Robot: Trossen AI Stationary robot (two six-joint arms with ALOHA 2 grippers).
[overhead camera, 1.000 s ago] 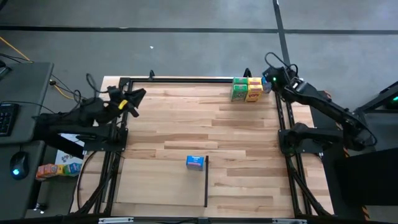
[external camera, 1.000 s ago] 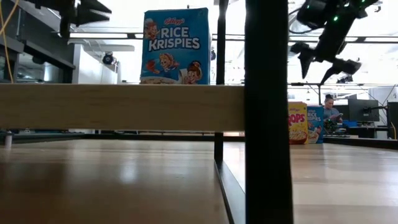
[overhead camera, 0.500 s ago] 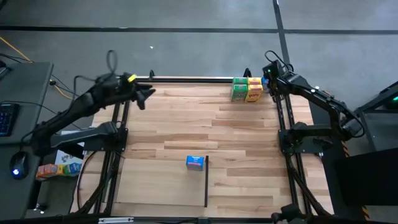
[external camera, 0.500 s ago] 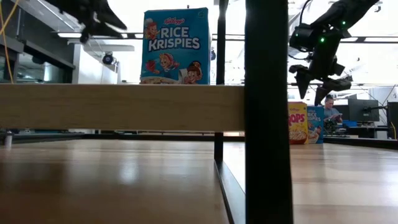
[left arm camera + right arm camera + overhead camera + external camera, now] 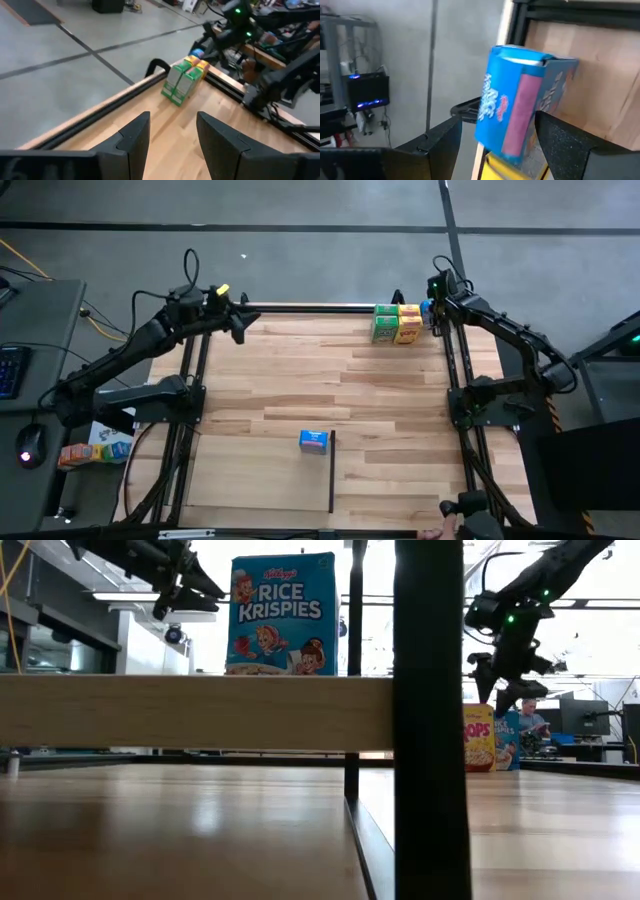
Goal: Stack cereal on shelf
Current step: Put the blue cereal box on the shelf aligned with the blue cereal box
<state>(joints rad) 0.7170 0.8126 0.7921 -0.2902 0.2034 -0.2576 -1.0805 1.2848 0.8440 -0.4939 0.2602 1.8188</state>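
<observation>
Table's far-corner blue box, seemingly ungripped

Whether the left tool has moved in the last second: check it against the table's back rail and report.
Yes. The left tool has swung from beside the table's left edge toward the back rail, nearer the green boxes.

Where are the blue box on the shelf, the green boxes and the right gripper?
blue box [image 5: 314, 441], high view, its top face.
green boxes [image 5: 385, 324], high view, top of the pair.
right gripper [image 5: 497, 150], right wrist view, between its fingertips.
</observation>
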